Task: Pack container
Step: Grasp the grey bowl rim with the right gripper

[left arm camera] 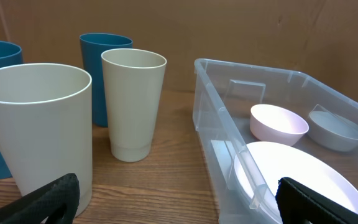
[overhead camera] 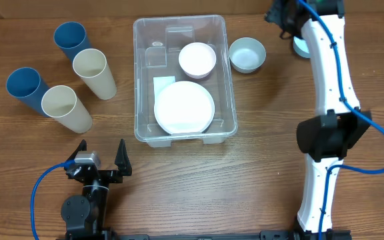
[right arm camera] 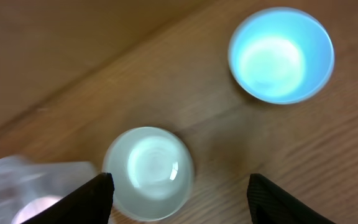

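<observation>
The clear container (overhead camera: 139,80) stands mid-table and holds a white plate (overhead camera: 184,108) and a pinkish-white bowl (overhead camera: 197,59). A pale green bowl (overhead camera: 247,55) sits just right of it. My right gripper (overhead camera: 279,19) hovers open above that bowl (right arm camera: 148,173), with a light blue bowl (right arm camera: 281,55) farther off and the container's corner (right arm camera: 17,180) at the lower left. My left gripper (overhead camera: 101,160) is open and empty near the front edge. It faces the container (left arm camera: 247,68) and a cream cup (left arm camera: 132,102).
Two blue cups (overhead camera: 71,40) (overhead camera: 25,88) and two cream cups (overhead camera: 93,72) (overhead camera: 65,107) stand left of the container. The right arm (overhead camera: 329,127) stretches along the table's right side and partly covers the light blue bowl (overhead camera: 301,47).
</observation>
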`<state>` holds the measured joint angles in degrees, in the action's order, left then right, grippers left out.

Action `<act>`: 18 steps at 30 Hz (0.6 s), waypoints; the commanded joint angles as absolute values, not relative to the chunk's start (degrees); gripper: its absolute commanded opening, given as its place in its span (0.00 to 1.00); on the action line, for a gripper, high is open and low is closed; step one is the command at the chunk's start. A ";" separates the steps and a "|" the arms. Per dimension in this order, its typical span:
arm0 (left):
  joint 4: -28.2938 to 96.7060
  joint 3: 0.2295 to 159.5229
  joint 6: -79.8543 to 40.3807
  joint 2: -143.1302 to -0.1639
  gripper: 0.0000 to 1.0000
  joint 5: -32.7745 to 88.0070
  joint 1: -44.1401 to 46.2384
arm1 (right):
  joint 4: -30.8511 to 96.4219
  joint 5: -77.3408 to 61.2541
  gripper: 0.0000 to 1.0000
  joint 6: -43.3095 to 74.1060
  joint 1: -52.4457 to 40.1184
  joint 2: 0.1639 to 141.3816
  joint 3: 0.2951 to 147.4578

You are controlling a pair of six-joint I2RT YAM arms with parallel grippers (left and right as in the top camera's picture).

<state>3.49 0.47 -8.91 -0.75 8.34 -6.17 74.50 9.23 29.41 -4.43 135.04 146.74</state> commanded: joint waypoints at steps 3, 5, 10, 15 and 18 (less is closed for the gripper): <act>3.62 0.30 -9.41 -0.27 1.00 8.38 -6.74 | 66.98 2.37 0.70 30.04 -4.05 136.77 133.86; 3.62 0.30 -9.41 -0.27 1.00 8.38 -6.74 | 64.42 2.33 0.70 30.17 -4.14 136.77 130.45; 3.62 0.30 -9.41 -0.27 1.00 8.38 -6.74 | 57.63 1.06 0.66 31.55 -4.21 136.79 120.68; 3.62 0.30 -9.41 -0.27 1.00 8.38 -6.74 | 54.48 -0.30 0.45 31.53 -4.78 136.88 117.32; 3.62 0.30 -9.41 -0.27 1.00 8.38 -6.74 | 54.24 -0.30 0.17 31.55 -4.91 136.88 117.32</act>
<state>3.49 0.47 -8.88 -0.75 8.34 -6.17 54.72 -0.03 31.66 -4.49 137.36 117.67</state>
